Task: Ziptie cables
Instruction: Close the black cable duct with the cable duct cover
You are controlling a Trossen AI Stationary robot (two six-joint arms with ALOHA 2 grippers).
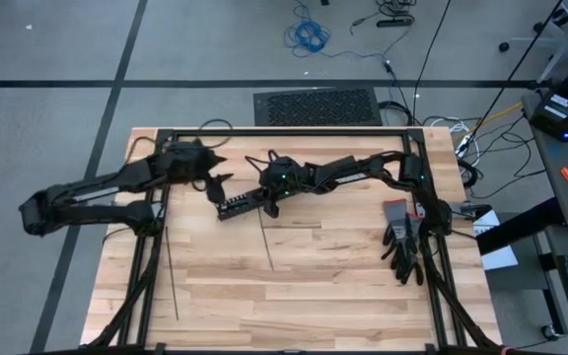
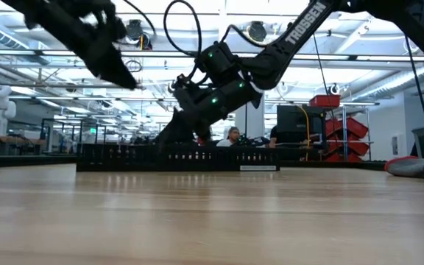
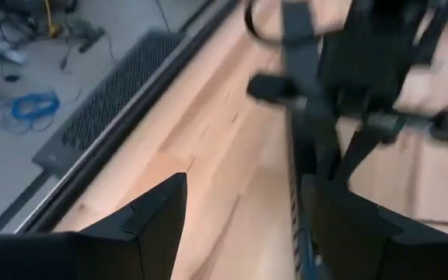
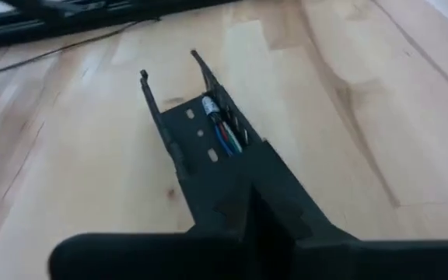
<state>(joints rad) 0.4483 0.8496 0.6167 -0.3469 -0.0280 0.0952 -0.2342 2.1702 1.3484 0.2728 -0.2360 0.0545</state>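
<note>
Cables (image 4: 222, 131) mostly hidden inside the slotted duct (image 4: 208, 155)

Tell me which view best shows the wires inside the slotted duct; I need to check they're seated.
The right wrist view: it looks into the open black duct, where coloured wires lie. The high view shows only the duct's outline under the right gripper; low and left wrist views hide the wires.

1. The cables (image 4: 222, 132): a short run of thin wires, blue, green, red and white among them, lying lengthwise inside a black slotted duct (image 4: 208, 148) on the wooden surface (image 1: 343, 286). Only this stretch shows; their ends cannot be made out.
2. The zipties: two very thin, straight dark strips lying flat on the surface, well apart. One (image 1: 172, 274) lies near the left edge; the other (image 1: 266, 242) starts just beside the duct.
</note>
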